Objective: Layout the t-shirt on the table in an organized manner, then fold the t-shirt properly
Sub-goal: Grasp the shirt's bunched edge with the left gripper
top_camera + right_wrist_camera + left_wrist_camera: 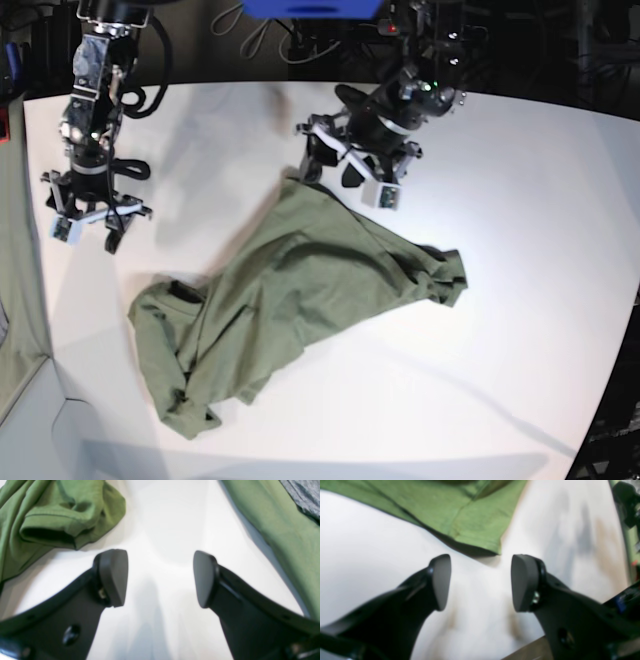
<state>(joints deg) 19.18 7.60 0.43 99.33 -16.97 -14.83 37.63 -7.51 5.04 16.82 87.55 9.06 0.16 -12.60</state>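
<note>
Layout step in hand: t-shirt [300, 300] lies crumpled mid-table [520, 200]. Left gripper [481, 582] and right gripper [160, 577] both gape empty. Next move likely requires pinching the nearest hem corner, then spreading.

You have a white, matte surface [520, 200] with a curved edge before you. The olive-green t-shirt [300, 290] lies crumpled directly on it, stretched diagonally across the middle, one sleeve bunched.
</note>
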